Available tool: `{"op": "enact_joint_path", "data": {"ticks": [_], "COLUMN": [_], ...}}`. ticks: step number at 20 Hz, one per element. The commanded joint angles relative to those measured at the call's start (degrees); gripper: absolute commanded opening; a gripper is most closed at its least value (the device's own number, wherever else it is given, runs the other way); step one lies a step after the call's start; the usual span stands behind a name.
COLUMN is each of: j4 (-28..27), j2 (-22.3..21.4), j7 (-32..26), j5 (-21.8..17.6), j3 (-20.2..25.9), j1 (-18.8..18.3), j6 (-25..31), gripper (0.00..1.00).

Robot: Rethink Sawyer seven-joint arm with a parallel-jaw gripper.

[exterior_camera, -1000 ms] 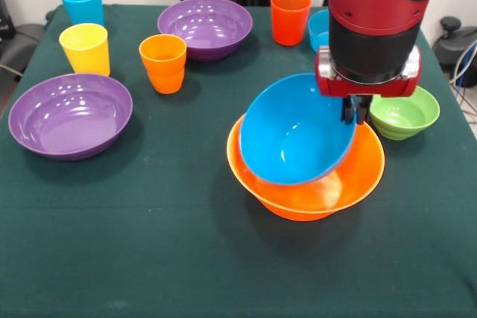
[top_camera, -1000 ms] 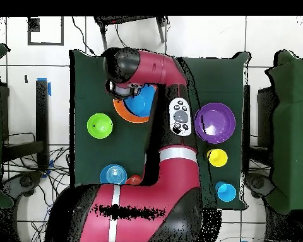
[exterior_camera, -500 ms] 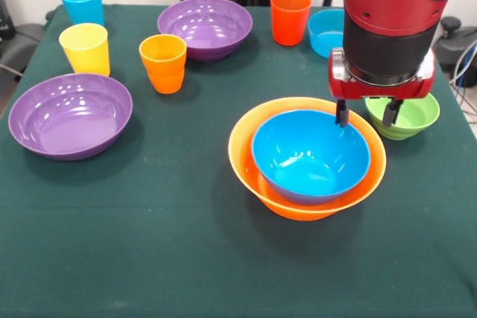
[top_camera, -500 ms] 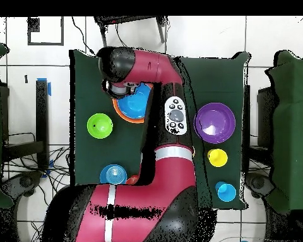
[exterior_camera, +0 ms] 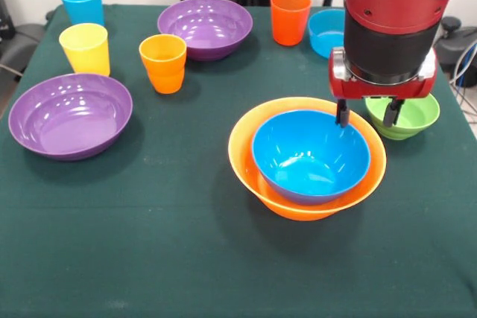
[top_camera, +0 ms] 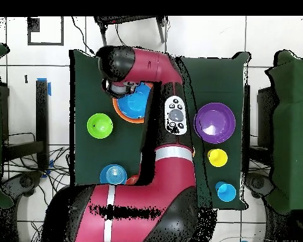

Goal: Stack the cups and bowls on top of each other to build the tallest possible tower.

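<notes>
My gripper [exterior_camera: 366, 115] hangs right of centre in the front view, fingers spread apart and holding nothing, one tip at the far rim of the deep glossy blue plastic bowl [exterior_camera: 311, 156]. That bowl sits level inside the large orange plastic bowl [exterior_camera: 253, 165], the two forming the tower's base. The small green bowl [exterior_camera: 414, 115] lies just right of my fingers. Both wide purple bowls [exterior_camera: 69, 115] and the tumblers stay unstacked toward the upper left.

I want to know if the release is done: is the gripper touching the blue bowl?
Cannot tell. In the front view the open gripper has one fingertip overlapping the blue bowl at its far rim; no gap or contact shows plainly.
</notes>
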Motion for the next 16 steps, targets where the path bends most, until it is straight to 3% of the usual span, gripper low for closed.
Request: {"op": "enact_joint_path", "data": {"ticks": [1,4,7,11,16], "j4": [7.85,12.41,13.4,10.76,11.82], "j2": [-4.82,-7.65,-8.52,-7.76,-9.59], "j7": [-1.63,0.46,1.96,1.88,5.14], "j5": [-4.08,-3.82,-3.29,-4.01,-3.16], "j3": [1.16,0.12,-0.08,-0.32,-1.38], "j1": [2.27,3.65,4.53,5.64,7.91], "j6": [1.11,-0.56,-0.94,-0.34,-0.78], "gripper": [1.0,1.0,1.0,1.0,1.0]}}
